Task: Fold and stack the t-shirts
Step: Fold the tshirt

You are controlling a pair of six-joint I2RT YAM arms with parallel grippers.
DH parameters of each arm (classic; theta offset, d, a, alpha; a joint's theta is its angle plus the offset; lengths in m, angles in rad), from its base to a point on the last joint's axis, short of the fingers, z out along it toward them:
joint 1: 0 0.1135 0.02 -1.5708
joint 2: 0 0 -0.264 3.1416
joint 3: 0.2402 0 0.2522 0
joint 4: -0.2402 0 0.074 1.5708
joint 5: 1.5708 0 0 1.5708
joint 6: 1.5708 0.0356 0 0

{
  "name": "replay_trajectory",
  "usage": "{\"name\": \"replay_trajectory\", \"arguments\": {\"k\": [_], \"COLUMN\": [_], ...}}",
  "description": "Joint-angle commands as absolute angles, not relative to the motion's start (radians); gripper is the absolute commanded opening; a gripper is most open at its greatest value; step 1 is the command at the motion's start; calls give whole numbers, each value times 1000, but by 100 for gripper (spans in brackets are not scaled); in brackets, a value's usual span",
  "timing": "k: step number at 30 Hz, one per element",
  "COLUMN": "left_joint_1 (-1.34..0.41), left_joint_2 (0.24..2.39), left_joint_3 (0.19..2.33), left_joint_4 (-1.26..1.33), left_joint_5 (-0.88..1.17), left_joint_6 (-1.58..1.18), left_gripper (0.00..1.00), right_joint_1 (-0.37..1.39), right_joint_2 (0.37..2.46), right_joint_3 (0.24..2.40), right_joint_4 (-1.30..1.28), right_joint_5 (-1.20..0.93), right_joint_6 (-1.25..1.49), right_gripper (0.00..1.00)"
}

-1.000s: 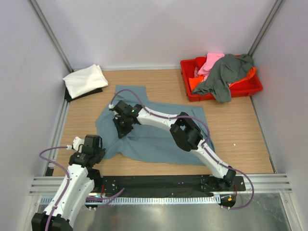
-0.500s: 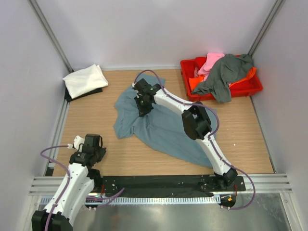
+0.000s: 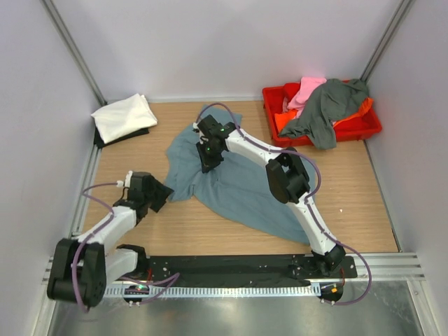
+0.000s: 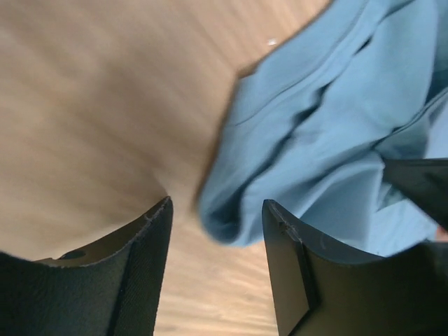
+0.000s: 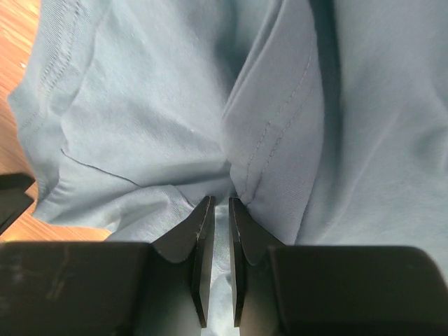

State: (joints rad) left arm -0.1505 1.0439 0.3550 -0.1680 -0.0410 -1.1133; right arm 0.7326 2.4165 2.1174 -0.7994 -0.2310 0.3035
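The right claw (image 5: 220, 201) pinches a fold of the blue-grey t-shirt (image 5: 140, 119). The left claw (image 4: 217, 204) stands open, the shirt's edge just ahead.

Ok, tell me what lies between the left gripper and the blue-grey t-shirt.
Only a strip of bare wooden table, nothing else. The left wrist view shows it: the open left gripper points at the bunched edge of the blue-grey t-shirt.

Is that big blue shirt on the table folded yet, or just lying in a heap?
Not folded: the blue shirt lies rumpled and bunched on the wood, with a fold of it pinched in the right gripper.
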Motion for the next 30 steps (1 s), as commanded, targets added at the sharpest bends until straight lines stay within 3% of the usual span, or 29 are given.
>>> {"name": "replay_trajectory", "arguments": {"k": [1, 5, 7, 8, 9, 16, 25, 30], "left_joint_1": [-164, -184, -195, -198, -198, -123, 64, 72], "left_joint_2": [1192, 1256, 1269, 1267, 1259, 1120, 959, 929], "left_joint_3": [360, 357, 362, 364, 364, 492, 515, 526], "left_joint_4": [30, 104, 109, 107, 101, -352, -546, -592], "left_joint_5": [31, 22, 18, 15, 12, -120, -78, -92], "left_joint_6": [-1092, -1104, -1098, -1095, -1092, -1045, -917, -925], "left_gripper": [55, 46, 25, 5, 0, 0, 0, 0], "right_joint_1": [735, 735, 733, 733, 732, 684, 624, 578], "right_joint_2": [2352, 2352, 2353, 2355, 2355, 2356, 2378, 2364], "right_joint_3": [2108, 2097, 2095, 2092, 2089, 2124, 2209, 2212], "right_joint_4": [-775, -775, -776, -776, -775, -782, -844, -879], "right_joint_5": [-265, -265, -265, -265, -265, -268, -157, -54], "right_joint_6": [310, 301, 298, 298, 296, 285, 255, 247], "right_gripper": [20, 20, 20, 20, 20, 20, 20, 20]}}
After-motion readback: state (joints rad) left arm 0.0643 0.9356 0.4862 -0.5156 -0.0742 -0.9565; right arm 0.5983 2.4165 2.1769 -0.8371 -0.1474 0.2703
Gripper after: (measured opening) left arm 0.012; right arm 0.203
